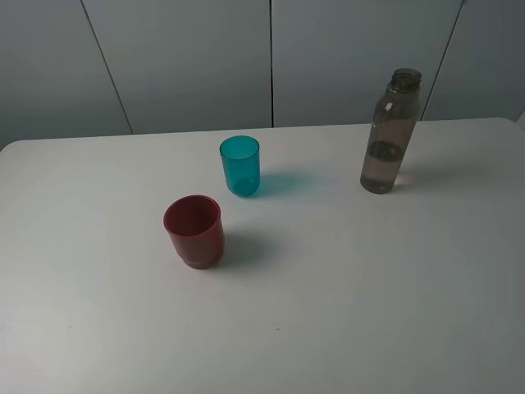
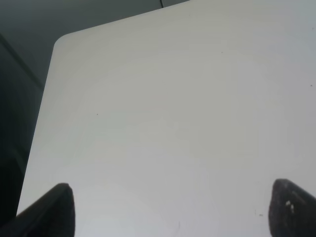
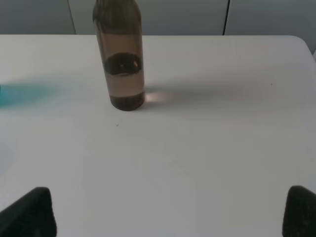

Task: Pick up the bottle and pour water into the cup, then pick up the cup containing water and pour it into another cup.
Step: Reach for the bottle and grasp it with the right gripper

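- Bottle: tall, slim, smoky grey-brown and translucent. It stands upright on the far right part of the table. A dark band across the body marks a liquid level in the lower half. The part above it looks paler, and the neck narrows to a rim at the top.
- In the right wrist view the bottle stands upright some way ahead of the right gripper and a little off its centre line. Nothing touches it.
- Teal cup: small translucent tumbler, upright, far on the table and left of centre, well apart from the bottle. It throws a teal-tinted shadow to its right. Whether it holds any liquid cannot be told.
- Red cup: squat, opaque, dark red and wider than the teal cup. It stands upright, nearer than that cup and slightly to its left, close to it but not touching. Its mouth faces the high camera and only red inner wall shows.
- Right gripper: jaws stand wide apart, with bare table between them, and grip nothing.
- Left gripper: jaws likewise spread wide over bare white table near a rounded corner, and grip nothing.
- Wall panels: pale grey, behind the far edge of the table.
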